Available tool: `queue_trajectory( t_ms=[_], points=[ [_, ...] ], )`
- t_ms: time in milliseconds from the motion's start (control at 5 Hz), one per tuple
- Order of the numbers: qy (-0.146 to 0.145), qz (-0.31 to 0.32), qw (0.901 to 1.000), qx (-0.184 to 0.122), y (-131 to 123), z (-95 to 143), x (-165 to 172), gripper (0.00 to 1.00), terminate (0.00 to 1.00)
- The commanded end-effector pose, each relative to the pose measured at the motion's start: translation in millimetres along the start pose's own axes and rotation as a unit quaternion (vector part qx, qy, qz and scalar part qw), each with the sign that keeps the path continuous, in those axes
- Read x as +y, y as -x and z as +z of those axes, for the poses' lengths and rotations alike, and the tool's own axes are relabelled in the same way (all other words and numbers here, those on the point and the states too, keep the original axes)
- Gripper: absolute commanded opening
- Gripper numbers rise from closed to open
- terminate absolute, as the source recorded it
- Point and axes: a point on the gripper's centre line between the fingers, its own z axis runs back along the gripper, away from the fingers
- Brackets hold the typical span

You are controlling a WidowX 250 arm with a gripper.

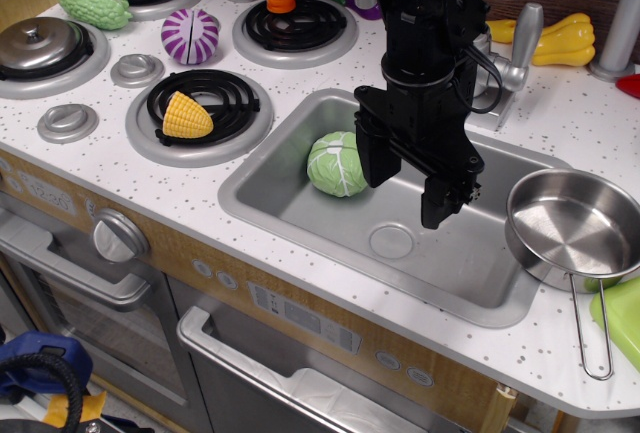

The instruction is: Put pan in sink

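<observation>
The pan (572, 228) is a small shiny steel bowl-like pan with a thin wire loop handle pointing toward the front edge. It sits on the countertop just right of the sink (300, 215), its left rim overhanging the basin edge. The sink is a grey metal basin with a round drain disc (391, 242). My gripper (408, 191) hangs above the middle of the sink, left of the pan and apart from it. Its two black fingers are spread wide and hold nothing.
A green cabbage (336, 164) lies in the sink's left part, next to my left finger. A faucet (520, 53) stands behind the sink. Corn (186, 115) lies on a front burner; a lidded grey pot (40, 45) is at far left. A green item (625, 318) lies right of the pan handle.
</observation>
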Motion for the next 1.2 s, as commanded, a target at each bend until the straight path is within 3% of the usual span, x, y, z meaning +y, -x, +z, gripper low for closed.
queue_trajectory(
  t_ms=[0,400,600,1000],
  points=[
    [0.000,0.000,1.0000,0.000,0,0,0,1.00,0.00],
    [-0.004,0.032,0.9995,-0.003,-26,30,-19,1.00,0.00],
    [0.014,0.070,0.9974,-0.005,-44,36,-31,1.00,0.00],
    [-0.015,0.144,0.9883,-0.048,-71,14,-41,1.00,0.00]
  ],
)
